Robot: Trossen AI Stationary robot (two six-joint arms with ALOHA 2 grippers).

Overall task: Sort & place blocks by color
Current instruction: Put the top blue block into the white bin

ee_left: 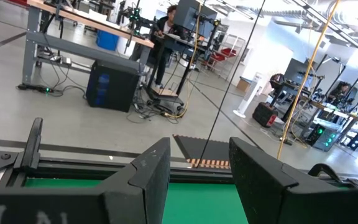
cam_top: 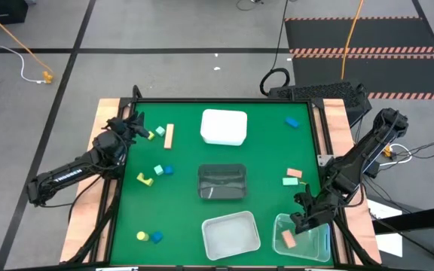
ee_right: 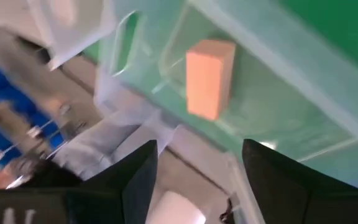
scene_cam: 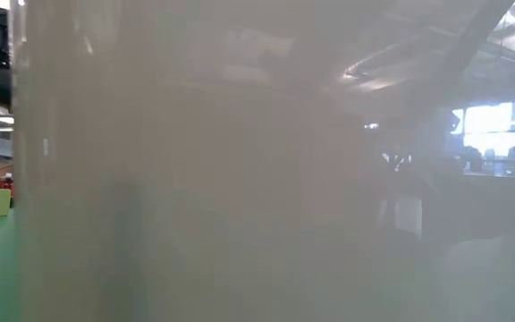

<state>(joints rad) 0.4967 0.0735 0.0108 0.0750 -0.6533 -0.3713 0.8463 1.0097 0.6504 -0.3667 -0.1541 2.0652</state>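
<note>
desk (cam_top: 270, 162): blocks lying scattered, unsorted | clear tub (cam_top: 316, 239): holding pink block (cam_top: 285, 240) | R hand (cam_top: 303, 220): hovering over tub rim, fingers spread, empty; judging drop step finishing, next needing reach to nearby pink block (cam_top: 294, 173) | L hand (cam_top: 136, 123): waiting far-left, spread.

Two dark arms, black jointed segments, rounded housings at joints. Left arm (cam_top: 77, 172): faint pale lettering along forearm link. Right arm (cam_top: 360, 154): chunky black links. Left pincer (ee_left: 197, 180) and right pincer (ee_right: 194, 180): broad, flat, matte black fingers.
</note>
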